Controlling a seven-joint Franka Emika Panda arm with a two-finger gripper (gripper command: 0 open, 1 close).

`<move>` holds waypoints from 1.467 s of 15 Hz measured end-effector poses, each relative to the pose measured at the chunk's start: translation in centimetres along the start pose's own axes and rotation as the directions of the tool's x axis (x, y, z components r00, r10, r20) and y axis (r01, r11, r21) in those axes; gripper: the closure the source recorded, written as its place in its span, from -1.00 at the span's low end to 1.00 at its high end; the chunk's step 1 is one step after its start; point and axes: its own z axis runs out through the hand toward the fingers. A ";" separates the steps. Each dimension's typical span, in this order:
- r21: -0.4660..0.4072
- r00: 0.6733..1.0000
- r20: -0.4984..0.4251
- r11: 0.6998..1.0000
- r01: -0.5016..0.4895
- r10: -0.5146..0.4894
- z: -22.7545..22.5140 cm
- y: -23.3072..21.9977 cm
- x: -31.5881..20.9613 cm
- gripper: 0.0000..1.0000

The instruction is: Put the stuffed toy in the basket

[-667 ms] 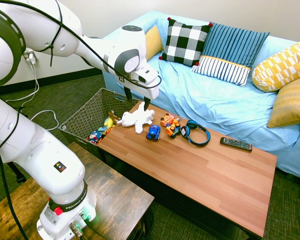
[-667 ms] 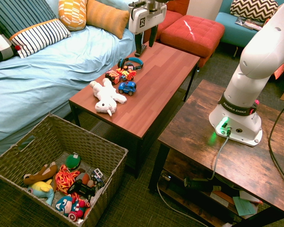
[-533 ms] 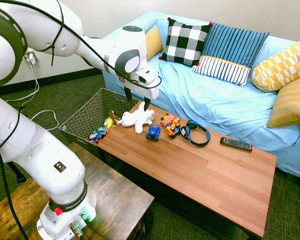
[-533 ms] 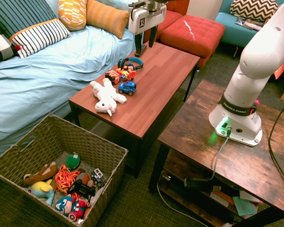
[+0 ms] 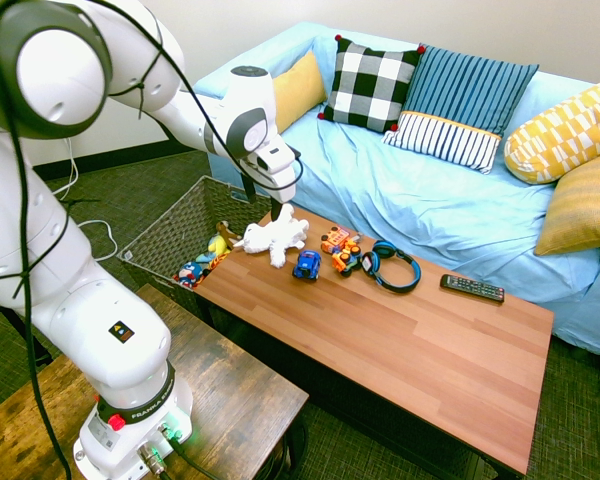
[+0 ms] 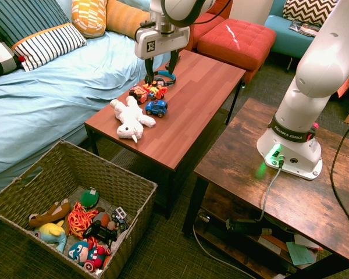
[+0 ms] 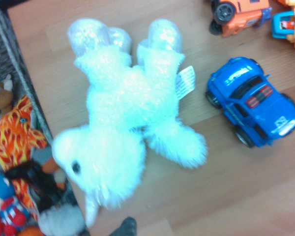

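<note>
Pincer [image 6: 161, 68]: open, both fingers apart with nothing between them; I hold it above the worktop [image 6: 200, 81].
Stuffed toy [image 6: 130, 120]: white, floppy, lying on the worktop near the end by the basket [image 6: 113, 180]; limbs splayed, a small horn on its head. I am not gripping it.
Blue car [image 6: 156, 108]: just beside the toy, upright on its wheels. I judge it the likeliest thing for a finger to knock.
Orange toys [image 5: 341, 247]: past the car, close to the headphones [image 5: 371, 263].
Basket: beside the worktop, below its top, with other playthings inside, among them a brown plush [image 6: 50, 213] and a costumed doll [image 6: 88, 254].
Done: no part of the transfer; at most I am lining up over the toy.
Left: lower, close on the body, lift, carry across the worktop's edge, release inside the basket.
Handling, judged: soft and limp, so it should squash in my grip; legs may dangle and catch the rim unless I lift well clear.
</note>
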 end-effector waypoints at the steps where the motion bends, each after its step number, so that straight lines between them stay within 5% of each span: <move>1: 0.003 0.999 0.004 0.999 -0.033 0.033 1.6 -1.3 -0.3 -1.00; 11: -0.068 0.991 -0.015 0.988 -0.137 0.136 14.0 -6.6 -1.8 -1.00; 20: -0.100 0.990 -0.007 0.985 -0.141 0.141 19.4 -8.5 -2.4 -1.00; 21: -0.101 0.991 -0.005 0.986 -0.136 0.137 19.8 -8.7 -2.3 1.00; 22: -0.100 0.991 -0.002 0.986 -0.131 0.131 20.0 -8.9 -2.3 1.00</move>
